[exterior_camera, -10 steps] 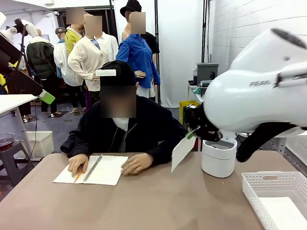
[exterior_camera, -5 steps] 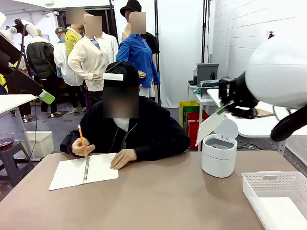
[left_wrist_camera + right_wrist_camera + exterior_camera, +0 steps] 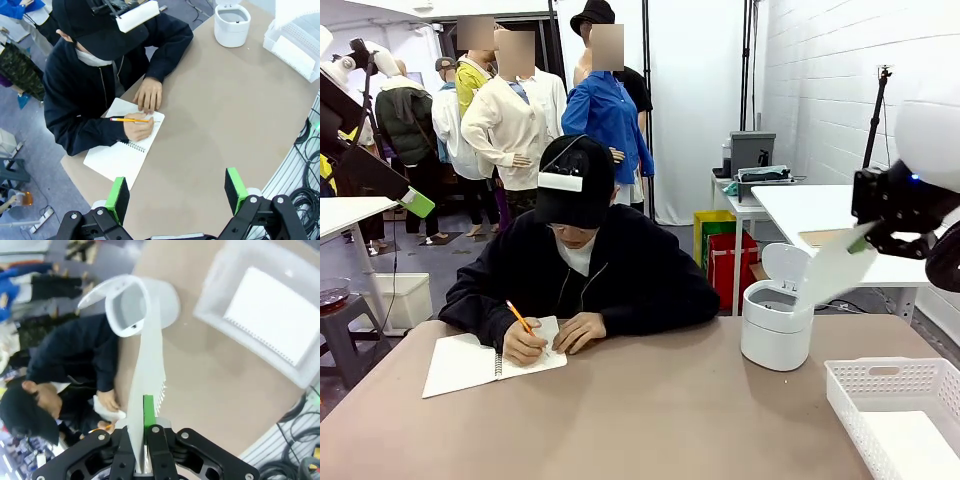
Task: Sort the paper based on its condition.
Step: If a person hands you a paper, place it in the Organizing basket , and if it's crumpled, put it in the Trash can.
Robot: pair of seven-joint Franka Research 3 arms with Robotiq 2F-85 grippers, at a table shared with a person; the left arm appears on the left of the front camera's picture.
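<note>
The paper [image 3: 832, 268] has swung right past the white bin [image 3: 775, 335], pinched in the right jaws; left jaws wide

paper [image 3: 832, 265]: plain white
tabletop [image 3: 650, 420]: tan-brown, no pattern
basket [image 3: 890, 372]: white, slotted lattice walls
bin [image 3: 775, 340]: white, grey inner rim
notebook [image 3: 460, 362]: white pages, dark spiral
pencil [image 3: 518, 316]: orange-yellow
jacket [image 3: 620, 270]: black
cap [image 3: 575, 180]: black
left end effector [image 3: 176, 189]: black, green pads

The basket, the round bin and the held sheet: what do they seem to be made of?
Basket: likely moulded white plastic, matte; its walls carry a regular grid of holes. Round bin: probably smooth white plastic, with a slight sheen. Sheet: thin paper, it seems; it bends, and one edge is ragged.
</note>
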